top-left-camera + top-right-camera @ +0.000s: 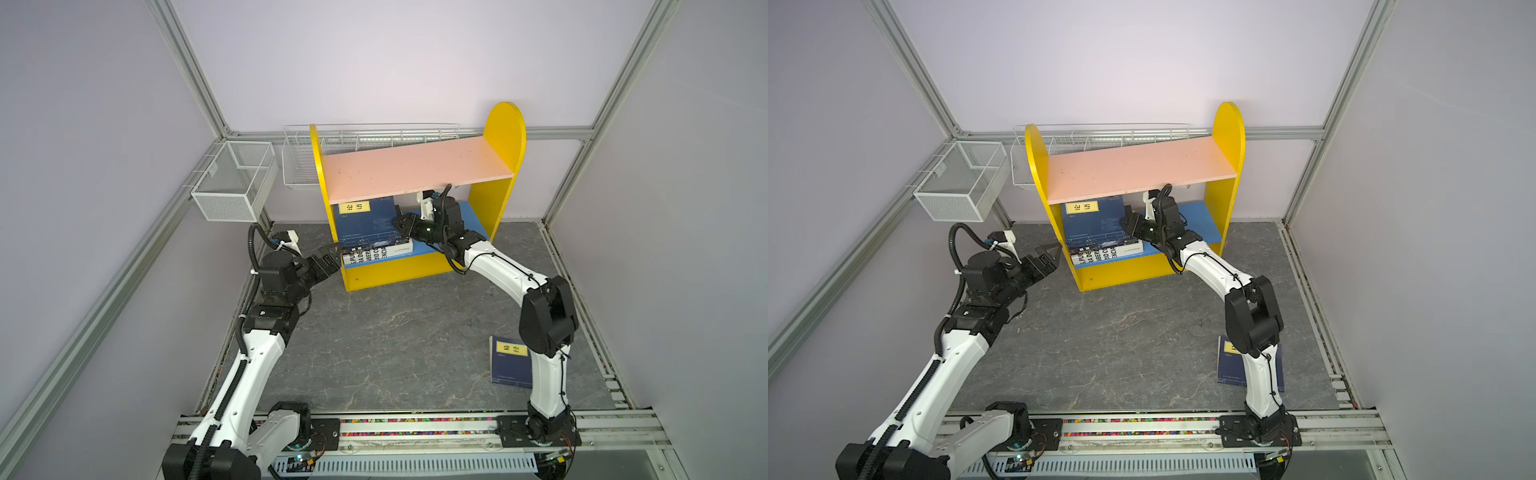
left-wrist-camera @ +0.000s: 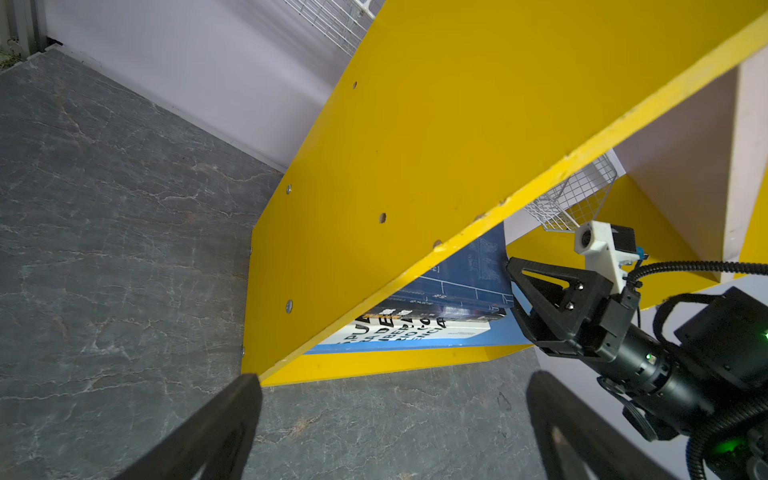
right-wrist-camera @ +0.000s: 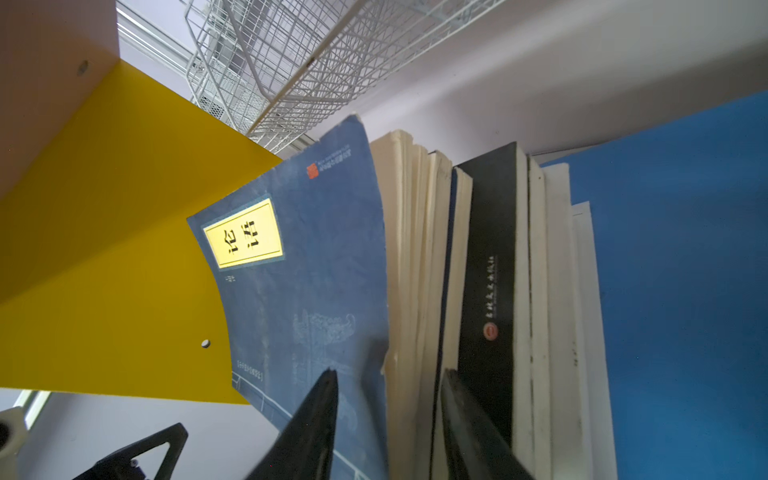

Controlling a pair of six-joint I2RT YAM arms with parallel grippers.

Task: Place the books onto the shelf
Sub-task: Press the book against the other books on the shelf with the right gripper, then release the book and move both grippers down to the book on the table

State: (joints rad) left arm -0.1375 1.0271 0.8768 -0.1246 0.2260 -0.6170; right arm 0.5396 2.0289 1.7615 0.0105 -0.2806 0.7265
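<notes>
Right arm [image 1: 547, 320] hiding part of navy book [image 1: 509, 368], mesh baskets [image 1: 232, 187] behind shelf [image 1: 505, 137]

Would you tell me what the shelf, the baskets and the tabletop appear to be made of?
Shelf: likely painted or laminated board, matte; screw heads show in its yellow side.
Baskets: white-coated metal wire, by the open grid.
Tabletop: grey with pale veins, stone or a stone-look sheet.

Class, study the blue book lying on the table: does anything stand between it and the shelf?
Nothing lies on the table between the book and the shelf. Only the right arm itself stretches above that path.
</notes>
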